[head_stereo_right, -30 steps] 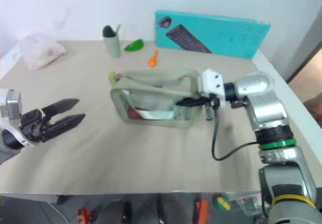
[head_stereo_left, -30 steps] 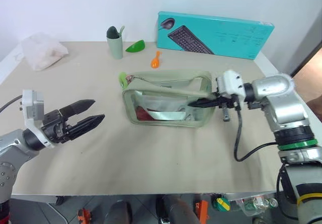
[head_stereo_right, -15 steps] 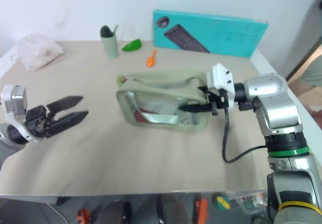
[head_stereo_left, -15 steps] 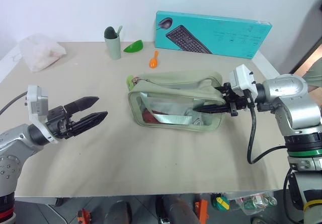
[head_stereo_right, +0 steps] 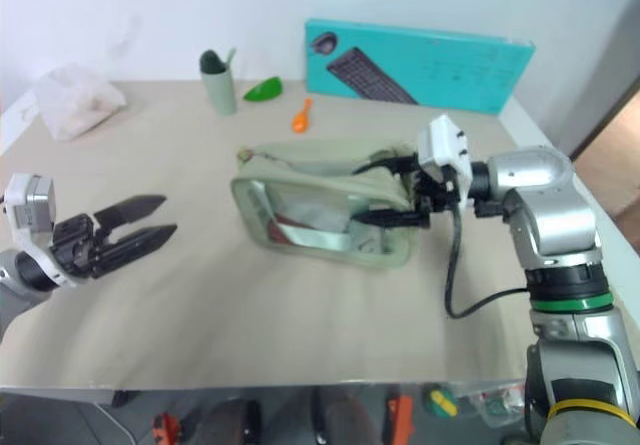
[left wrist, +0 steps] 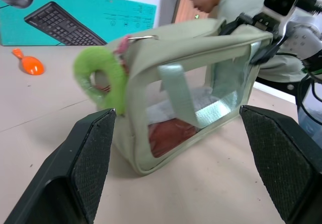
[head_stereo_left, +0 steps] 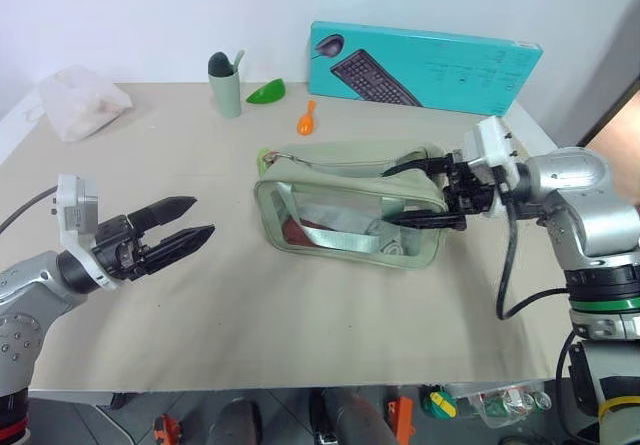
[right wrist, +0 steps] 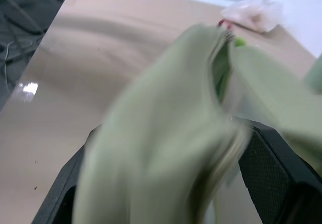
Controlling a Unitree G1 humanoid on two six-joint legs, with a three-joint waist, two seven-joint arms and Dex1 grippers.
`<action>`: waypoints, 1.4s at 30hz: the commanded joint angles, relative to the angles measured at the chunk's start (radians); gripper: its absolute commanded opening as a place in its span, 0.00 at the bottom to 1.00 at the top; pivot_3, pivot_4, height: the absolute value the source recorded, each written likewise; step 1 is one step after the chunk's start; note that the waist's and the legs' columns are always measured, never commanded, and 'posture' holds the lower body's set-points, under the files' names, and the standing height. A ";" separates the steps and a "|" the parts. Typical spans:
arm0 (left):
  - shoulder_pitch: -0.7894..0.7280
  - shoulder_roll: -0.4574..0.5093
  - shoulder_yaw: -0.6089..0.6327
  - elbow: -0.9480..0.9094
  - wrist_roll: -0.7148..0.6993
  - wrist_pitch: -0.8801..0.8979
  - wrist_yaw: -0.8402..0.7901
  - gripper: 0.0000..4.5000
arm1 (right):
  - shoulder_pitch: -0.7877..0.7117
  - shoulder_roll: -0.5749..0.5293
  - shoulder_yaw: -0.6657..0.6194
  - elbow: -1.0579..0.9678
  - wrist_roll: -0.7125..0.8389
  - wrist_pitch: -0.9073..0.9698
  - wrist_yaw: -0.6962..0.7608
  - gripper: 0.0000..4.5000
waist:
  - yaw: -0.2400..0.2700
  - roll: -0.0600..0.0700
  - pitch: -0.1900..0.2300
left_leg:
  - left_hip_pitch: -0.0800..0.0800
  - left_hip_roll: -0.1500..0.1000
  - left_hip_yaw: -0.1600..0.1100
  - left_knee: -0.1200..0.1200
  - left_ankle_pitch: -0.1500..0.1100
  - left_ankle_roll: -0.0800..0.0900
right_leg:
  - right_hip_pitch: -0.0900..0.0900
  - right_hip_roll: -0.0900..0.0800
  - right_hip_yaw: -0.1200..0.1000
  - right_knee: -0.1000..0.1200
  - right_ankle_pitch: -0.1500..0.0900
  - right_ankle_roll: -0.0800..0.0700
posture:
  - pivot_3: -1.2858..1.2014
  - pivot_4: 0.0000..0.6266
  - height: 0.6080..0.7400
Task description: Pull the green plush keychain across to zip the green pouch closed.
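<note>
At lower left of the head view your left gripper (head_stereo_left: 178, 236) hangs over bare table (head_stereo_left: 300, 305), fingers spread wide, nothing between them. It points toward the pouch's near end, probably staged to take the keychain.

At frame centre sits the green pouch (head_stereo_left: 350, 205), clear window facing you, webbing strap draped across it. The top seam looks unzipped: the right wrist view shows the fabric edges gaping. The green plush keychain (left wrist: 98, 78) hangs at the pouch's left end, so the slider has the whole seam to travel.

Right of centre, your right gripper (head_stereo_left: 425, 193) points at the pouch's right end, fingers parted, one above and one below that end's fabric. Whether they pinch it, you cannot tell from these views. Judged purpose: anchoring that end so the pouch will not slide when the keychain is pulled across.
</note>
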 commanded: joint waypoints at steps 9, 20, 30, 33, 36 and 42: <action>-0.034 0.001 -0.004 0.001 -0.004 -0.011 -0.012 0.91 | 0.074 -0.106 -0.122 -0.102 0.052 0.032 -0.015 0.76 | -0.002 0.001 0.001 | 0.000 -0.001 0.000 0.000 0.000 0.000 | 0.000 -0.001 0.001 -0.001 0.000 0.001 | 0.52 0.24 1.00; -0.053 -0.033 -0.044 -0.002 0.011 -0.022 -0.007 0.91 | -0.119 -0.117 0.075 -0.332 0.006 0.211 -0.046 0.76 | -0.001 0.003 0.002 | 0.001 -0.001 -0.001 -0.006 0.002 -0.005 | -0.001 0.002 -0.002 -0.001 -0.001 -0.001 | 0.52 0.24 1.00; -0.049 0.025 -0.028 -0.104 -0.039 0.013 -0.044 0.91 | -0.106 -0.123 0.179 -0.307 -0.131 0.158 -0.056 0.76 | -0.001 0.002 0.002 | 0.001 -0.001 -0.001 -0.009 0.001 -0.009 | -0.001 -0.001 -0.002 -0.001 -0.005 -0.001 | 0.52 0.24 1.00; -0.057 0.061 -0.018 -0.121 -0.063 0.027 -0.055 0.91 | -0.105 -0.121 0.197 -0.307 -0.162 0.154 -0.069 0.76 | -0.001 0.002 0.002 | 0.001 -0.001 -0.001 -0.009 0.001 -0.009 | -0.001 -0.001 -0.002 -0.001 -0.005 -0.001 | 0.52 0.24 1.00; -0.065 0.082 -0.023 -0.128 -0.070 0.030 -0.057 0.91 | -0.101 -0.111 0.218 -0.311 -0.195 0.157 -0.088 0.76 | -0.001 0.002 0.002 | 0.001 -0.001 -0.001 -0.009 0.001 -0.009 | -0.001 -0.001 -0.002 -0.001 -0.005 -0.001 | 0.52 0.24 1.00; -0.074 0.075 -0.040 -0.129 -0.060 0.024 -0.040 0.91 | -0.096 -0.102 0.241 -0.307 -0.250 0.136 -0.112 0.46 | -0.001 0.002 0.002 | 0.001 -0.001 -0.001 -0.009 0.002 -0.009 | -0.001 0.000 -0.003 -0.001 -0.005 -0.001 | 0.52 0.24 1.00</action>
